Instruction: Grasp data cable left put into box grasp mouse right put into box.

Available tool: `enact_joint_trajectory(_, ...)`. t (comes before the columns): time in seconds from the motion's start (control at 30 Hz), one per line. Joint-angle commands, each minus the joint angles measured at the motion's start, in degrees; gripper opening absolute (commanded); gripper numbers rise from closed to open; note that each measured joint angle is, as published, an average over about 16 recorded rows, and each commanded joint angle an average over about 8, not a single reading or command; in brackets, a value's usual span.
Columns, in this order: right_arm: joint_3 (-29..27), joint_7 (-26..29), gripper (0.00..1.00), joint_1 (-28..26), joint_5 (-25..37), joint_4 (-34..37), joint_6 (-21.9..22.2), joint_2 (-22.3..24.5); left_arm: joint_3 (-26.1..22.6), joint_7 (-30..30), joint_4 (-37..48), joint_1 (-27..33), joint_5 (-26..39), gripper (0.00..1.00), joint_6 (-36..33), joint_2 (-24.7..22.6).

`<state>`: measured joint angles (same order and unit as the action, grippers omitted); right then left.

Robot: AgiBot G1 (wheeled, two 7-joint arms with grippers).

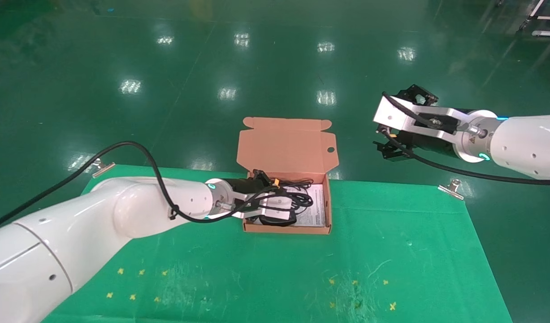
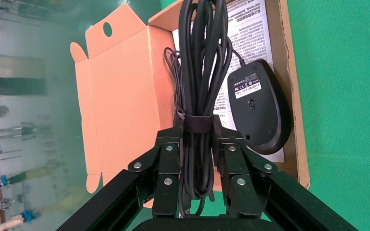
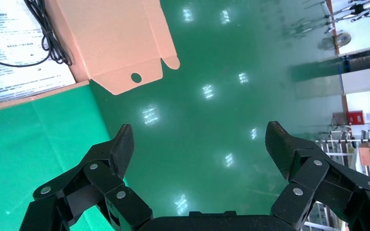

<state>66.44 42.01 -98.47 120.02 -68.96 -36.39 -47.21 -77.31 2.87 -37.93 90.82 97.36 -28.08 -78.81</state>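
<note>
The box point(image 1: 287, 226) sits near the far edge of the tabletop point(image 1: 391, 251), which is covered in green cloth held by a metal clip point(image 1: 451, 187) to the box's right and another clip point(image 1: 101, 168) to its left. Small yellow crosses point(image 1: 140, 272) mark the cloth nearer the robot than the box. Behind the box lies a glossy green floor point(image 1: 275, 54) that mirrors ceiling lights; the wrist views show racks and stands point(image 3: 347, 43) far across the room.

The box's lid point(image 1: 286, 146) stands open at its far side, and a white printed sheet point(image 1: 313, 208) lines its bottom. The left hand point(image 2: 198, 159) hangs over the box's left part, its fingers point(image 2: 167, 159) clamped on the tied middle of the cable point(image 2: 203, 72), whose long bundle reaches out over the sheet. The mouse point(image 2: 259, 106) lies in the box upside down, label up, just beside the cable, its thin cord point(image 3: 48, 33) looped on the sheet by the lid.

The right hand point(image 3: 200, 144) hovers in the air well to the right of the box, beyond the tabletop's far edge, its fingers point(image 3: 118, 149) spread wide with nothing between them.
</note>
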Motion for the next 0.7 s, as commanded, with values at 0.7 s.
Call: enact_joint_trajectory(0.7, -0.4, -0.4, 1.00, -0.5, 0.0, 0.3, 0.6, 0.0, 1.1, -0.7, -1.7, 1.3, -0.7, 1.00, 0.2, 1.9)
